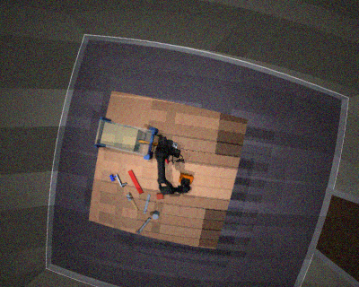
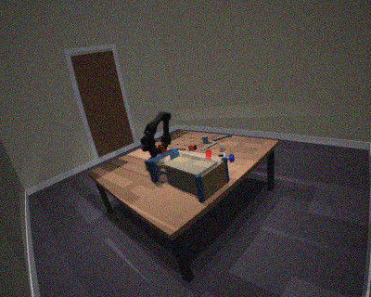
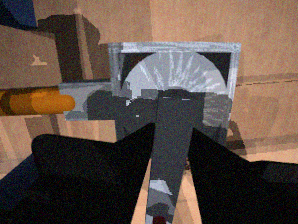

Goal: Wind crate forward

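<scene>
"So, where's the crate (image 1: 118, 135) (image 2: 190, 163)?"

"Inside the rack (image 1: 148, 156) (image 2: 200, 187), looking heavy enough to drag stiffly."

"And the gripper (image 1: 173, 152) (image 2: 158, 149) (image 3: 170, 130)?"

"Partly open, pinched on the winch handle (image 3: 172, 145). That's smooth, hard metal, possibly slippery; grip its flat sides squarely over the winch (image 1: 175, 145) (image 3: 175, 65)."

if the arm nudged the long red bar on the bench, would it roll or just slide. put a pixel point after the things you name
The red bar (image 1: 135, 181) would probably slide or swivel rather than roll, since it looks straight-edged and lies flat on the bench (image 1: 204, 179) (image 2: 141, 190). It also seems likely to stay stiff, as it shows no bend or sag along its length.
</scene>
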